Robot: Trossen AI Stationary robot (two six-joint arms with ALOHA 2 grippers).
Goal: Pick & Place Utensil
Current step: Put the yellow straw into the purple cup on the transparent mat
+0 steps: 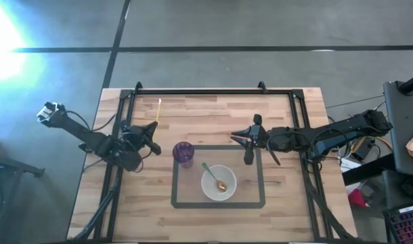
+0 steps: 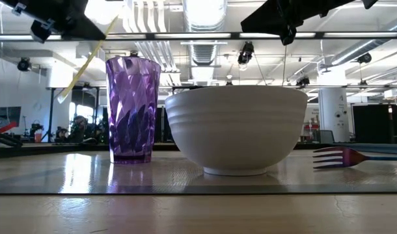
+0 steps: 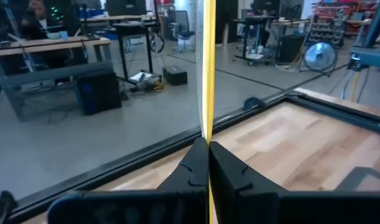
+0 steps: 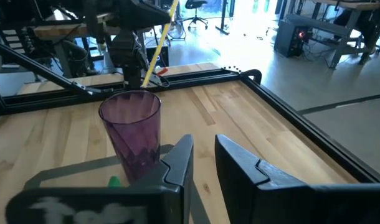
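Note:
A thin yellow utensil (image 3: 207,68) is held above the table's left half, with my left gripper (image 1: 154,130) shut on it. It sticks out toward the far edge (image 1: 158,110) and shows slanting in the low view (image 2: 88,62). A purple cup (image 1: 184,153) stands on its base beside a white bowl (image 1: 219,183), which holds a green-handled spoon (image 1: 212,174). My right gripper (image 4: 202,163) hovers open to the right of the cup, with nothing between its fingers. It points toward the cup (image 4: 133,130). My left gripper pinches the yellow utensil between its two fingers, partway along its length. The fingers (image 3: 191,168) are about level and point right, with the utensil lying across them. The utensil juts out on both sides of the fingers, clear of the table.
A purple fork (image 2: 342,156) lies flat on the table to the right of the bowl (image 2: 236,130). Cup and bowl stand within a dark taped rectangle (image 1: 175,177). A black frame (image 1: 206,91) runs along the table's far edge and sides.

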